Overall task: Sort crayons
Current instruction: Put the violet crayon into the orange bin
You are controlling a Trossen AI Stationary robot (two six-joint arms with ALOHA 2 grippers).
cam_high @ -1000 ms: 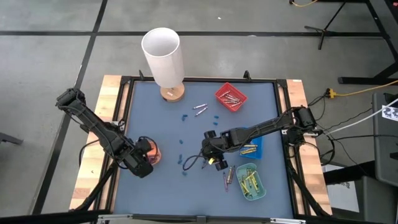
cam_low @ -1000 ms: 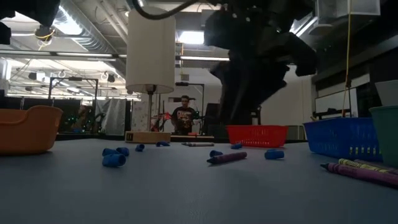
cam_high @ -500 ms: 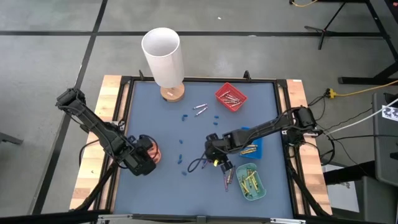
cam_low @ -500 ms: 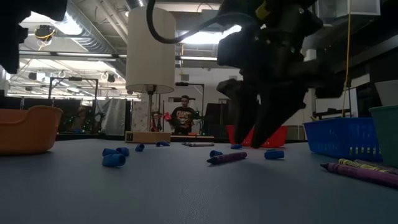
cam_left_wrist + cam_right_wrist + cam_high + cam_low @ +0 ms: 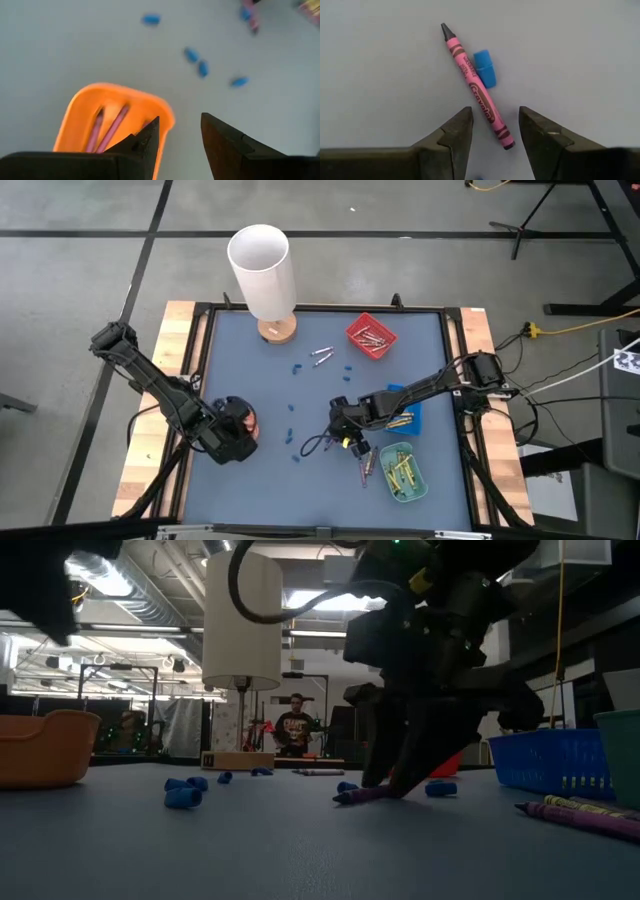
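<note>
Table (image 5: 250, 380): blue-grey mat in a black frame. White lamp (image 5: 262, 268) on a wooden base stands at the far edge.

Trays: red tray (image 5: 371, 336) at the far side holds silver-grey crayons (image 5: 372, 338). Blue tray (image 5: 412, 412) on the right is partly under the right arm, with a gold-orange crayon showing in it. Green tray (image 5: 402, 471) near the front right holds yellow crayons (image 5: 403, 471). Orange tray (image 5: 95, 117) at the left holds pink crayons (image 5: 113, 128).

Right gripper (image 5: 495, 131) is low over the mat near the middle, fingers apart and straddling one end of a pink crayon (image 5: 476, 90). The crayon lies flat on the mat; pads not touching it. In the low view the fingertips reach down to the mat at that crayon (image 5: 365, 794).

Left gripper (image 5: 176, 132) hangs over the near rim of the orange tray, fingers apart, nothing between them.

Loose items: two silver-grey crayons (image 5: 321, 353) on the mat just beside the red tray. A few crayons (image 5: 367, 464) lie on the mat just left of the green tray. Small blue bits (image 5: 291, 432) are scattered mid-mat; one blue bit (image 5: 485, 68) touches the side of the pink crayon.

A person (image 5: 295, 727) stands in the room behind the table.
</note>
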